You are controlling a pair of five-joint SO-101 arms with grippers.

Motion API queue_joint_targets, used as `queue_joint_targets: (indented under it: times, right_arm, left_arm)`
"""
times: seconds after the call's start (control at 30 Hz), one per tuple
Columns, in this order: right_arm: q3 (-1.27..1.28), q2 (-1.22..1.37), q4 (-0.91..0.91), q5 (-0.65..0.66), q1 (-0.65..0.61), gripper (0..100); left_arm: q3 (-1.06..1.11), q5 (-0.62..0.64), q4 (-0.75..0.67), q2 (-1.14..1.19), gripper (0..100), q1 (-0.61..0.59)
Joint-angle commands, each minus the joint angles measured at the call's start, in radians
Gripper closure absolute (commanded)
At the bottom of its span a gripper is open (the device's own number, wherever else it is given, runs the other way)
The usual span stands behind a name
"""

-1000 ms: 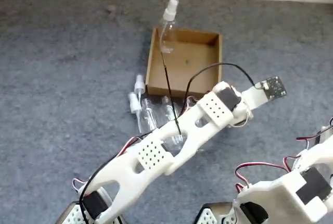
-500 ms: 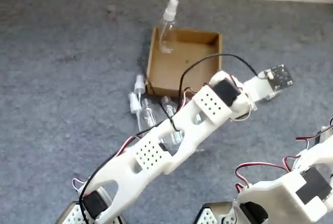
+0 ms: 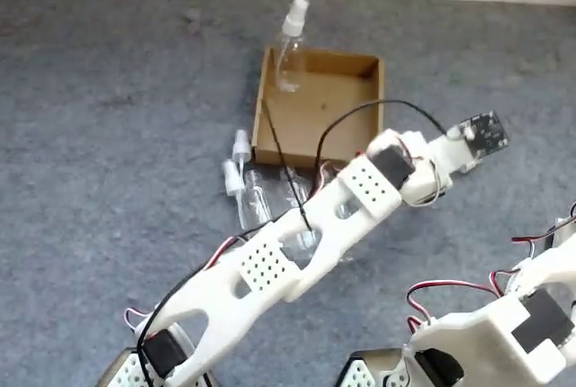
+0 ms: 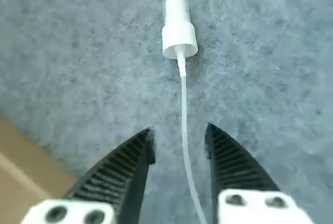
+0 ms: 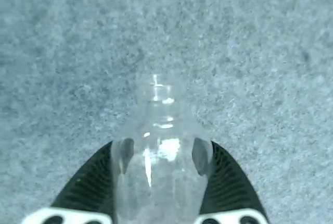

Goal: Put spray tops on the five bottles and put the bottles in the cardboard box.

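Now your left hand [image 4: 178, 130] gapes astride the tube of the top [image 4: 178, 28], box [image 4: 21, 166] edge just beside; your right hand [image 5: 161, 153] clamps a bottle [image 5: 158, 187].

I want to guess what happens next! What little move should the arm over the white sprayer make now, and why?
Probably lower and close the left gripper on the spray top: its open jaws straddle the tube, and the held bottle has no top.
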Motion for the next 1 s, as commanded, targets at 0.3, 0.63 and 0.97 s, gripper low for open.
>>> queue_joint_targets:
  times: [0.3,0.63,0.97]
  right_arm:
    - [-0.007,-0.013,-0.013,0.003,-0.01,99.5]
    - [-0.007,-0.013,-0.013,0.009,-0.001,99.5]
    - [-0.015,-0.016,0.042,0.003,-0.081,99.5]
  left_arm:
    - [0.016,0.012,-0.091,0.027,99,0.002]
    - [0.008,0.012,0.072,0.021,100,0.007]
    - [-0.298,0.011,0.445,-0.12,100,-0.005]
